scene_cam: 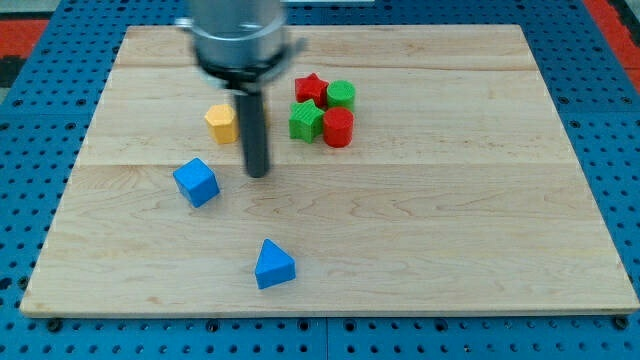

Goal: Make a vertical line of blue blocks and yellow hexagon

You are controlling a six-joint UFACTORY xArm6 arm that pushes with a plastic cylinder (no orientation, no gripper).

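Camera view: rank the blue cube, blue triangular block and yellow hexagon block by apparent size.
1. blue cube and blue triangular block: look alike, so no ranking; the triangle may sit nearer the camera.
2. yellow hexagon block: smallest, partly behind the rod.

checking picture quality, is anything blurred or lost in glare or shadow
Camera view: the arm's grey housing at the view's top and my tip are blurred; blue cube, blue triangle and yellow hexagon are sharp; light even, shadows soft, no glare.

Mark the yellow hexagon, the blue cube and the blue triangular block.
yellow hexagon block [221, 122], camera view, top face.
blue cube block [196, 181], camera view, top face.
blue triangular block [273, 265], camera view, front face.
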